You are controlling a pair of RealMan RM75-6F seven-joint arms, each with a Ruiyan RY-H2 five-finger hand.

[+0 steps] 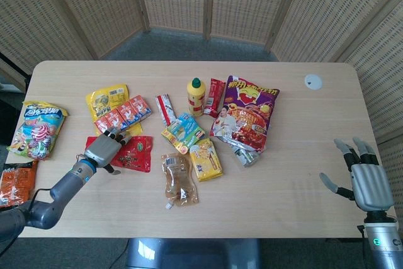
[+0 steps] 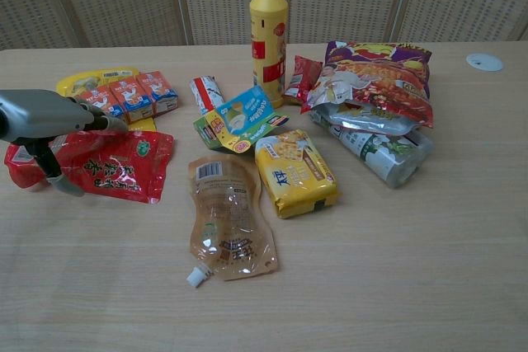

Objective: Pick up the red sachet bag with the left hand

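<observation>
The red sachet bag [image 1: 133, 154] lies flat on the table, left of the middle; in the chest view the red sachet bag [image 2: 111, 166] is at the left. My left hand [image 1: 103, 148] is over the bag's left half with its fingers spread. In the chest view the left hand [image 2: 45, 117] hangs just above the bag, fingers stretched to the right and thumb pointing down at the bag's near edge. Nothing is held in it. My right hand [image 1: 367, 182] stays open at the table's right edge, far from the bag.
Red snack packs on a yellow bag [image 1: 119, 113] lie just behind the sachet. A clear spout pouch [image 1: 177, 179], a yellow cracker pack [image 1: 206, 159] and a yellow bottle [image 1: 196, 97] sit to its right. A candy bag [image 1: 38, 129] lies at the far left.
</observation>
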